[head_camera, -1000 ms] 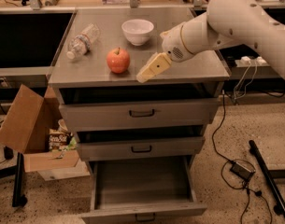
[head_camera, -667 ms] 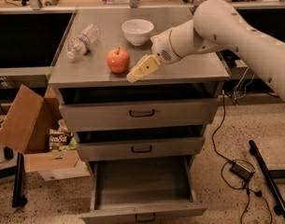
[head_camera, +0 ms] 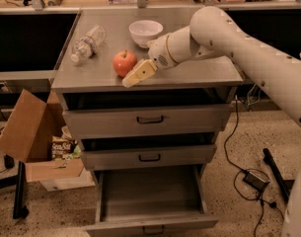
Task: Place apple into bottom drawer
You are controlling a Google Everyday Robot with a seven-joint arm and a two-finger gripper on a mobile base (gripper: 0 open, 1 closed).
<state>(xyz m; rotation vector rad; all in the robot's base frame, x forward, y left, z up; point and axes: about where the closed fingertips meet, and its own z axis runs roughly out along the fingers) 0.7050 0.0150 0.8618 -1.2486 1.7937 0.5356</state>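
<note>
Camera view puts the apple at upper middle, on the grey cabinet top, well above the bottom drawer, which stands pulled out at lower middle. Just right of the fruit, about touching its lower side, sits the gripper; it is released, not clenched. To do this well, I'd say it should straddle the apple's widest part squarely before closing, lest it roll toward the plastic bottle. Against a second ago, the gripper has slid leftward, closing the gap; the apple hasn't budged.
</note>
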